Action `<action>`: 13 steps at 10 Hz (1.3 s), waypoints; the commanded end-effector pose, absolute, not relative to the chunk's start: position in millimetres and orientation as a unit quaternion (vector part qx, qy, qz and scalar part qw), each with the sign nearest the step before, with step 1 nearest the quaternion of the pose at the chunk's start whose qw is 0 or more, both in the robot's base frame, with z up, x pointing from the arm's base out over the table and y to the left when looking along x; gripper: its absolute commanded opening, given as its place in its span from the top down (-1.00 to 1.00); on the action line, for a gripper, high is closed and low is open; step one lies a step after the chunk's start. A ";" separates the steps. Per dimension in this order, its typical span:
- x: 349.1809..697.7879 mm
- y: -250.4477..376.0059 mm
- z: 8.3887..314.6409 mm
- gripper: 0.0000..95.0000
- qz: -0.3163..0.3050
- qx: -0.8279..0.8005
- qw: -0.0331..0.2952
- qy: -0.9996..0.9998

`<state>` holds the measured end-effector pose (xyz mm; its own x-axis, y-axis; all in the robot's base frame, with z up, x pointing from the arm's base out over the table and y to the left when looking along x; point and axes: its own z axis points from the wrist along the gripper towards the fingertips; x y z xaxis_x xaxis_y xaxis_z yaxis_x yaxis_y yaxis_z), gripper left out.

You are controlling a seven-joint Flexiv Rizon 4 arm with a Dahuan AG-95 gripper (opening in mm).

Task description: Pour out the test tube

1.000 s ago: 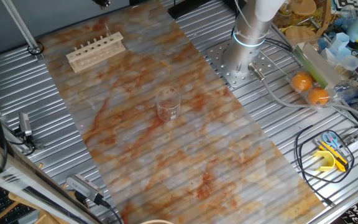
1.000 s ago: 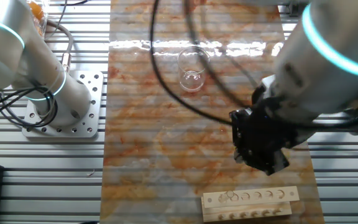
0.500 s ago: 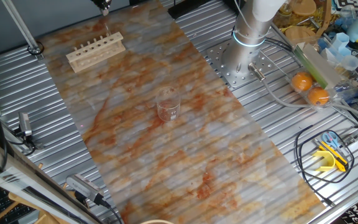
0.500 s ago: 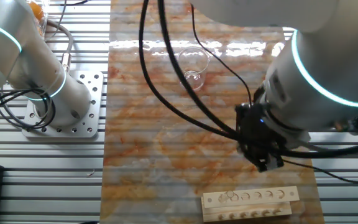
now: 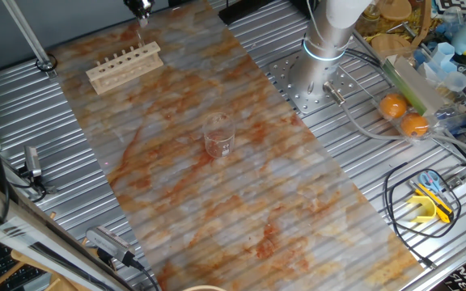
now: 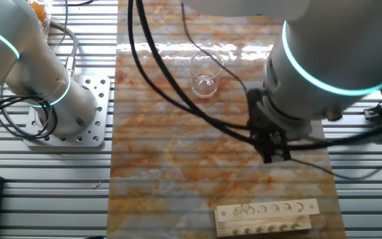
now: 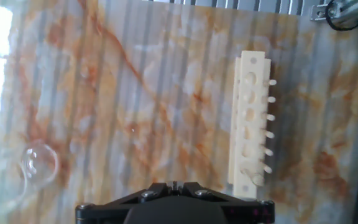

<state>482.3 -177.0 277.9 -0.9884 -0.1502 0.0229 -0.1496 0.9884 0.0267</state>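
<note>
The test tube point(image 7: 251, 170) is a faint clear tube standing in an end hole of the pale wooden rack point(image 7: 250, 118); it also shows above the rack's end point(image 5: 141, 34). My gripper point(image 7: 174, 185) hangs above the mat beside the rack, apart from it, fingers together with nothing between them. In one fixed view only its tip point(image 5: 141, 6) shows at the top edge, above the rack point(image 5: 124, 66). In the other fixed view the gripper point(image 6: 270, 154) hovers between the beaker and the rack point(image 6: 268, 216).
A clear glass beaker point(image 5: 218, 136) stands mid-mat, also seen in the other fixed view point(image 6: 205, 72). The arm's base point(image 5: 318, 77) is bolted at the mat's right. Oranges point(image 5: 404, 115), cables and clutter lie far right; clamps point(image 5: 32, 166) sit at the left.
The gripper tip has dropped further into one fixed view above the rack. In the other fixed view the arm has swung left and the hand has turned. The tube, rack and beaker have not moved.
</note>
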 end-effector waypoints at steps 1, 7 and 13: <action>485.7 -169.8 264.3 1.00 -0.005 0.070 0.010 -0.997; 500.3 -144.2 216.3 1.00 0.012 0.062 0.010 -0.998; 499.8 -130.0 206.9 1.00 0.007 0.055 0.012 -0.998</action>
